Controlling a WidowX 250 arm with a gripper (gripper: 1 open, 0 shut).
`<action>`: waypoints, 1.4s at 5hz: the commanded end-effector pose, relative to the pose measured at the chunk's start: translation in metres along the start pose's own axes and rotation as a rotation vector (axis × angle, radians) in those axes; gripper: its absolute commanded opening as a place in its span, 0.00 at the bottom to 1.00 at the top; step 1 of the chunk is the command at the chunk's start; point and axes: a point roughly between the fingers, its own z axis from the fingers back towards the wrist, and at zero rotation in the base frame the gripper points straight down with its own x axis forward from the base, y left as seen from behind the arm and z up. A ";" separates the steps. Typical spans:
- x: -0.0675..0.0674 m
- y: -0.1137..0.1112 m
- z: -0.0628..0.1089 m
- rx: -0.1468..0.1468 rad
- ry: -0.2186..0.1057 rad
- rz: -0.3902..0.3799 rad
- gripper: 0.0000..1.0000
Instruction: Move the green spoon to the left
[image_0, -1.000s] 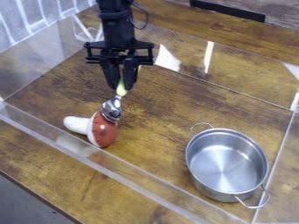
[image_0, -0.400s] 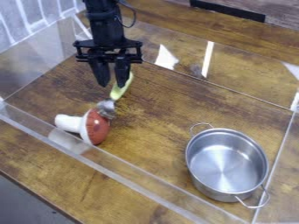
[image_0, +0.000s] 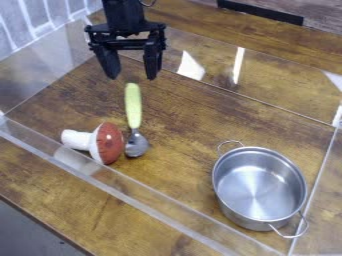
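Note:
The green spoon lies flat on the wooden table, its yellow-green handle pointing away from the camera and its silver bowl near the front. The bowl rests right beside the red cap of a mushroom toy. My gripper hangs above the handle's far end, pointing down. Its two black fingers stand wide apart with nothing between them. It does not touch the spoon.
A silver pot with small handles sits at the front right. Clear plastic walls ring the table. A tiled wall is at the back left.
The gripper carried the spoon left, let go of it and rose. Its fingers have spread wide. The spoon now lies flat. The mushroom toy shifted slightly left.

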 end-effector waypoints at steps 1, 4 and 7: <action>0.006 0.002 0.018 0.010 -0.063 0.004 1.00; 0.001 0.003 -0.016 0.046 -0.008 0.014 1.00; 0.001 0.001 -0.043 0.072 0.026 0.015 1.00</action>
